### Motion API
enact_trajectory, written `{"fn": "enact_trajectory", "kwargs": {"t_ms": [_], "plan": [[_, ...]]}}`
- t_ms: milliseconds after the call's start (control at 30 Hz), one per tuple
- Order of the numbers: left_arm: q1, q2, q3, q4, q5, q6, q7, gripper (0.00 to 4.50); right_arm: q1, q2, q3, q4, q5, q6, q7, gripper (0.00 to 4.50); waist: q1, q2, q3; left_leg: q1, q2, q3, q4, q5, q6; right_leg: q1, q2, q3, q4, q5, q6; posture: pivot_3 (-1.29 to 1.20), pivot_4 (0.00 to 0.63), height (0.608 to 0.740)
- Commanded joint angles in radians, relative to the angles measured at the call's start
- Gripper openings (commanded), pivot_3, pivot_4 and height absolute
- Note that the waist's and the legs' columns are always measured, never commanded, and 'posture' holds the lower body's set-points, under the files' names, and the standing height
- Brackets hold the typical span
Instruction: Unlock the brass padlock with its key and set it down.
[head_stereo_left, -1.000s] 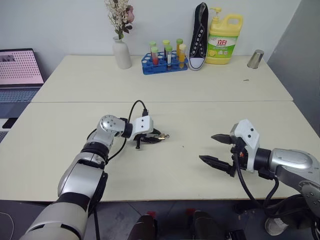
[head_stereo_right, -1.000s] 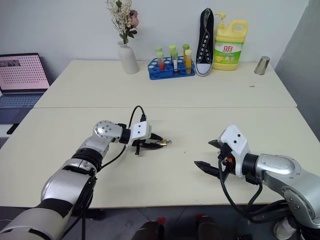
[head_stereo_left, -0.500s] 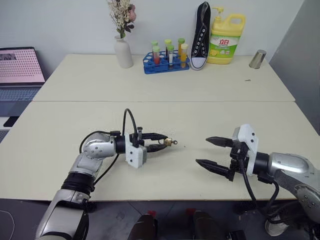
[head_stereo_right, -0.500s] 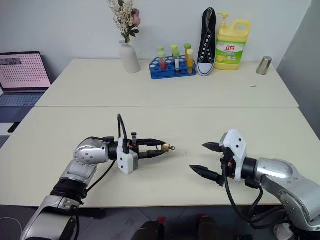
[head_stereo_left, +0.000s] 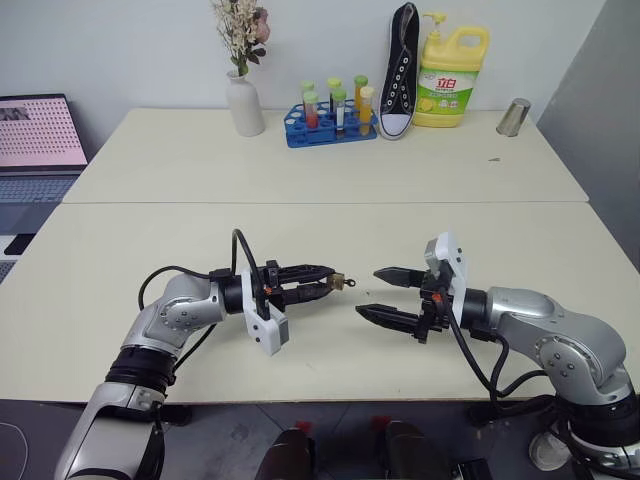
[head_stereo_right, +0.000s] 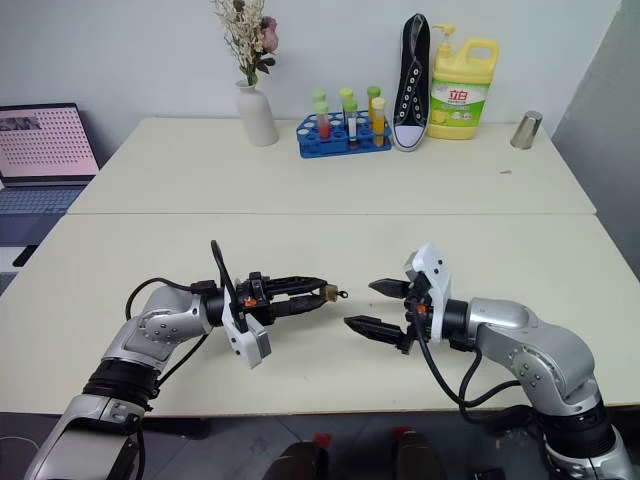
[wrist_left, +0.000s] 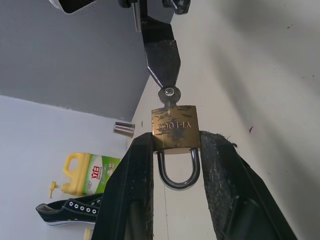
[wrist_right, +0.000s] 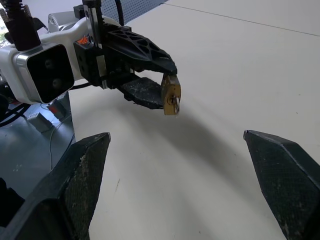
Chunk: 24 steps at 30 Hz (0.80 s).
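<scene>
A: Gripping the brass padlock (wrist_left: 175, 127), that's what the left gripper (head_stereo_left: 322, 282) is doing. Its two black fingers (wrist_left: 131, 190) are clamped on either side of the gold body, with the silvery shackle (wrist_left: 178, 170) sitting back between them.

B: Where is it, measured from the blue tube rack (head_stereo_left: 330, 118)?

A: Well on the near side of the rack, held up off the cream table (head_stereo_left: 320, 230), well back from the table's front edge. The gripper lies about level, pointing across toward the other arm.

B: And the right gripper (head_stereo_left: 385, 294)?

A: Spread wide, holding nothing. Its tips face the padlock, just beside it but not touching. From the left wrist view one of its black fingertips (wrist_left: 161, 55) sits right behind the lock's keyhole end.

B: Is there a key in the lock?

A: A small round silvery bit (wrist_left: 170, 92) sticks out of the bottom of the lock. I can't tell whether it's a key.

B: What else is near the rack?

A: A white vase (head_stereo_left: 243, 103) of dried flowers on one side. On the other a black sneaker (head_stereo_left: 400, 70) stands on end, then a yellow detergent bottle (head_stereo_left: 450, 78), then a small metal cup (head_stereo_left: 513, 117) well off. A laptop (head_stereo_left: 38, 135) is beyond the vase.
</scene>
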Motion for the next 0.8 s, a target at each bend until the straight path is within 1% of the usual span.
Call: {"fn": "enact_trajectory", "kwargs": {"t_ms": [33,167,200,233,267,533,600,800], "plan": [[-0.027,0.021,-0.014,-0.032,-0.002,-0.007,0.038,0.96,-0.040,0.013,-0.007,-0.001,0.026,0.012,-0.004,4.50,0.000,0.000,0.000,0.000,0.000,0.000,0.000,0.000,0.000,0.000,0.000,0.000,0.000,0.000,0.000,0.00,0.150,0.740],[-0.034,0.030,-0.028,-0.038,0.008,-0.004,0.063,0.96,-0.055,0.025,0.004,0.009,0.019,0.026,-0.005,4.50,0.000,0.000,0.000,0.000,0.000,0.000,0.000,0.000,0.000,0.000,0.000,0.000,0.000,0.000,0.000,0.00,0.150,0.740],[-0.035,0.029,-0.031,-0.043,0.008,-0.002,0.068,0.96,-0.058,0.030,0.005,0.011,0.020,0.031,-0.009,4.13,0.000,0.000,0.000,0.000,0.000,0.000,0.000,0.000,0.000,0.000,0.000,0.000,0.000,0.000,0.000,0.00,0.150,0.740],[-0.036,0.029,-0.034,-0.048,0.010,0.001,0.071,0.96,-0.062,0.036,0.006,0.013,0.021,0.037,-0.013,3.91,0.000,0.000,0.000,0.000,0.000,0.000,0.000,0.000,0.000,0.000,0.000,0.000,0.000,0.000,0.000,0.00,0.150,0.740],[-0.036,0.029,-0.037,-0.052,0.012,0.004,0.076,0.96,-0.064,0.040,0.006,0.014,0.021,0.042,-0.015,3.59,0.000,0.000,0.000,0.000,0.000,0.000,0.000,0.000,0.000,0.000,0.000,0.000,0.000,0.000,0.000,0.00,0.150,0.740],[-0.032,0.034,-0.056,-0.076,0.022,0.023,0.103,0.96,-0.085,0.057,0.018,0.025,0.014,0.060,-0.017,0.59,-0.001,0.000,0.000,0.000,0.000,0.000,0.000,0.000,0.000,0.000,0.000,0.000,0.000,0.000,0.000,0.00,0.150,0.740],[-0.032,0.036,-0.057,-0.078,0.029,0.024,0.110,0.96,-0.087,0.059,0.017,0.026,0.017,0.064,-0.016,0.03,-0.001,0.000,0.000,0.000,0.000,0.000,0.000,0.000,0.000,-0.001,0.000,0.000,0.000,0.000,0.000,0.00,0.150,0.740],[-0.033,0.038,-0.059,-0.081,0.038,0.033,0.127,0.96,-0.094,0.058,0.013,0.030,0.030,0.079,-0.005,0.00,-0.001,0.000,0.000,0.000,0.000,0.000,0.000,0.000,0.000,-0.001,0.000,0.000,0.000,0.000,0.000,0.00,0.150,0.740]]}}
